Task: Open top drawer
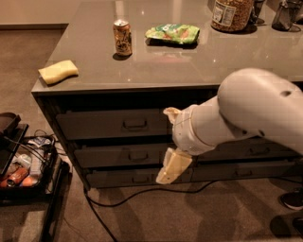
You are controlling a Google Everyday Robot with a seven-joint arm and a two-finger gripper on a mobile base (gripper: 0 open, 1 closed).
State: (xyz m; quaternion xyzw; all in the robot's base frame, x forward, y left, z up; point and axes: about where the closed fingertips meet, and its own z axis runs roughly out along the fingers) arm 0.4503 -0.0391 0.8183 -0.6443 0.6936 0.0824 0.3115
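At the counter's front edge: I see the counter (199, 71) overhang the drawers a little; a yellow sponge (58, 71) lies close to its left corner.
Top drawer: the top drawer (99, 126) sits straight under that lip at the head of the left stack. Its front is about level with the two shallower drawers below, so it looks closed to me. Its handle (135, 124) is at the centre, uncovered.
Room to move: open carpet (151, 220) lies in front of the stack. A black cable (137, 193) trails across it near the foot of the bottom drawer, and a black rack (52, 189) of clutter stands to the left, apart from the stack's edge.
Gripper: the gripper (164, 145) hangs in front of the drawers, just right of the handle. The thick white arm (255, 108) comes in from the right and hides much of the other stack.
Fingers: spread wide, one above the other, nothing between them (an empty hand). The upper finger (170, 113) is at about handle height; the lower finger (173, 166) lies across the two shallower drawers.
Contact: I cannot tell whether either tip touches a drawer front.
Countertop: a can (122, 38), a green bag (173, 33) and a jar (232, 14) stand well back from the front edge.
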